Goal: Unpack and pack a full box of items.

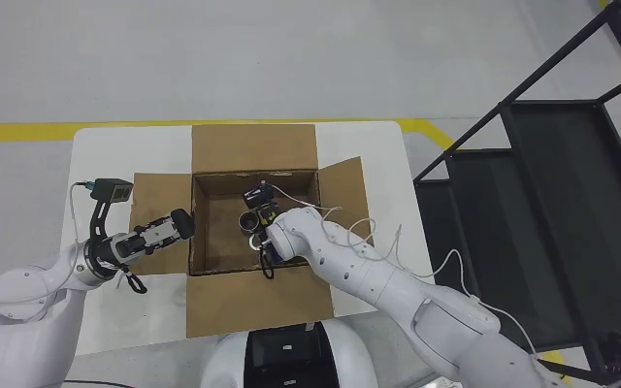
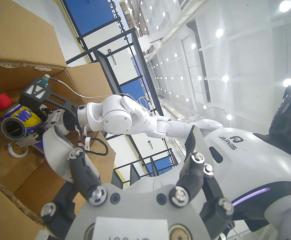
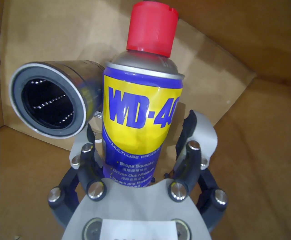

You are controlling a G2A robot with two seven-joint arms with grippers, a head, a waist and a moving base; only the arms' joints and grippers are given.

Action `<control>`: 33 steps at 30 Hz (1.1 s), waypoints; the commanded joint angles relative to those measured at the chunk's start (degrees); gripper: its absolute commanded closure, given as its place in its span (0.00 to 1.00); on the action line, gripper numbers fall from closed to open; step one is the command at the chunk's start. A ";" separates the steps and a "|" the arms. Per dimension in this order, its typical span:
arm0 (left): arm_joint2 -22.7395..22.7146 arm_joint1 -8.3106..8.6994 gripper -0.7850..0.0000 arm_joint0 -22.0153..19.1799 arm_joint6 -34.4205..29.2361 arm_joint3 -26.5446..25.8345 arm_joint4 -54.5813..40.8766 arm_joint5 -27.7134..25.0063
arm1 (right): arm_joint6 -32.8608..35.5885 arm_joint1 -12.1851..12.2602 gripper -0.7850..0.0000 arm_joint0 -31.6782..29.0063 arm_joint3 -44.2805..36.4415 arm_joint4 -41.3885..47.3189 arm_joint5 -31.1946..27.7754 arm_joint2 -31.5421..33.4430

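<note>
Right claw [image 3: 141,121] flanking spray can [image 3: 141,102], blue-yellow, red-capped

I had a white table [image 1: 126,150] in front of me, bare top showing at 9 and 3 o'clock. Yellow floor line [image 1: 34,131] ran along its 12 o'clock edge, w/ grey floor [image 1: 291,58] beyond. A black metal rack [image 1: 543,175] stood at 3 o'clock, just off the table. Left wrist cam caught blue wall panels [image 2: 95,16] and round ceiling lights [image 2: 219,33].
</note>
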 commanded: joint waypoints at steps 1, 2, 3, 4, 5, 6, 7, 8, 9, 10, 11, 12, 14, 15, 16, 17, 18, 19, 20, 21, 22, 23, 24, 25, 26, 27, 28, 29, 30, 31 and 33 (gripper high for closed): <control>0.00 0.00 0.00 0.00 0.00 0.00 0.00 0.00 | -0.14 -0.31 1.00 0.09 0.55 -0.06 -0.03 0.01; 0.00 0.00 0.00 0.00 0.00 0.00 0.00 0.00 | -0.56 -0.44 1.00 0.12 0.59 -0.22 0.13 0.12; 0.00 0.00 0.00 0.00 0.00 0.00 0.00 0.00 | -0.86 -0.53 1.00 -0.01 0.63 -0.08 0.16 0.35; 0.00 0.00 0.00 0.00 0.00 0.00 0.00 0.00 | -0.82 -0.58 1.00 -0.03 0.82 -0.32 0.08 0.45; 0.00 0.00 0.00 0.00 0.00 0.00 0.00 0.00 | -0.63 -0.62 1.00 -0.04 0.91 -0.61 0.04 0.52; 0.00 0.00 0.00 0.00 0.00 0.00 0.00 0.00 | -0.42 -0.64 1.00 -0.08 0.87 -0.80 -0.03 0.68; 0.00 0.00 0.00 0.00 0.00 0.00 0.00 0.00 | -0.16 -0.63 1.00 -0.09 0.83 -1.39 0.09 0.74; 0.00 0.00 0.00 0.00 0.00 0.00 0.00 0.00 | 0.23 -0.62 1.00 -0.19 0.49 -1.86 0.26 0.83; 0.00 0.00 0.00 0.00 0.00 0.00 0.00 0.00 | 0.51 -0.58 1.00 -0.38 -0.20 -2.07 0.26 1.07; 0.00 0.00 0.00 0.00 0.00 0.00 0.00 0.00 | 0.80 -0.46 1.00 -0.55 -0.75 -2.78 0.51 1.29; 0.00 0.00 0.00 0.00 0.00 0.00 0.00 0.00 | 1.30 -0.33 1.00 -0.81 -1.50 -3.67 0.86 1.42; 0.00 0.00 0.00 0.00 0.00 0.00 0.00 0.00 | 1.93 -0.16 1.00 -1.12 -2.53 -4.40 1.14 1.67; 0.00 0.00 0.00 0.00 0.00 0.00 0.00 0.00 | 3.01 0.32 1.00 -1.88 -4.99 -6.63 2.04 2.28; 0.00 0.00 0.00 0.00 0.00 0.00 0.00 0.00 | 3.69 0.62 1.00 -2.40 -6.46 -7.82 2.44 2.64; 0.00 0.00 0.00 0.00 0.00 0.00 0.00 0.00 | 4.43 0.95 1.00 -2.99 -8.11 -9.00 2.74 3.09; 0.00 0.00 0.00 0.00 0.00 0.00 0.00 0.00 | 5.13 1.32 1.00 -3.66 -9.86 -10.26 3.06 3.61; 0.00 0.00 0.00 0.00 0.00 0.00 0.00 0.00 | 5.80 1.71 1.00 -4.44 -11.79 -11.50 3.27 4.18; 0.00 0.00 0.00 0.00 0.00 0.00 0.00 0.00 | 6.29 2.12 1.00 -5.34 -13.93 -12.56 3.30 4.85; 0.00 0.00 0.00 0.00 0.00 0.00 0.00 0.00 | 6.63 2.55 1.00 -6.37 -16.14 -13.50 3.30 5.67; 0.00 0.00 0.00 0.00 0.00 0.00 0.00 0.00 | 7.01 2.99 1.00 -7.46 -18.32 -14.39 3.03 6.49; 0.00 0.00 0.00 0.00 0.00 0.00 0.00 0.00 | 7.40 3.44 1.00 -8.56 -20.45 -15.34 2.72 7.37; 0.00 0.00 0.00 0.00 0.00 0.00 0.00 0.00 | 7.63 3.88 1.00 -9.71 -22.57 -16.42 2.59 8.30; 0.00 0.00 0.00 0.00 0.00 0.00 0.00 0.00 | 7.74 4.30 1.00 -10.94 -24.77 -17.34 2.39 9.22; 0.00 0.00 0.00 0.00 0.00 0.00 0.00 0.00 | 7.57 4.71 1.00 -12.20 -26.99 -18.33 2.20 10.17; 0.00 0.00 0.00 0.00 0.00 0.00 0.00 0.00 | 7.15 5.09 1.00 -13.59 -29.28 -18.98 2.02 11.18; 0.00 0.00 0.00 0.00 0.00 0.00 0.00 0.00 | 6.47 5.47 1.00 -15.02 -31.51 -19.50 1.61 12.20; 0.00 0.00 0.00 0.00 0.00 0.00 0.00 0.00 | 5.66 5.84 1.00 -16.47 -33.58 -20.00 1.11 13.25; 0.00 0.00 0.00 0.00 0.00 0.00 0.00 0.00 | 4.75 6.19 1.00 -17.93 -35.53 -20.54 0.73 14.33; 0.00 0.00 0.00 0.00 0.00 0.00 0.00 0.00 | 3.54 6.52 1.00 -19.43 -37.57 -20.97 0.36 15.37; 0.00 0.00 0.00 0.00 0.00 0.00 0.00 0.00 | 2.10 6.82 1.00 -21.04 -39.53 -20.93 -0.24 16.39; 0.00 0.00 0.00 0.00 0.00 0.00 0.00 0.00 | -1.80 7.40 1.00 -24.26 -43.70 -20.48 -1.80 18.64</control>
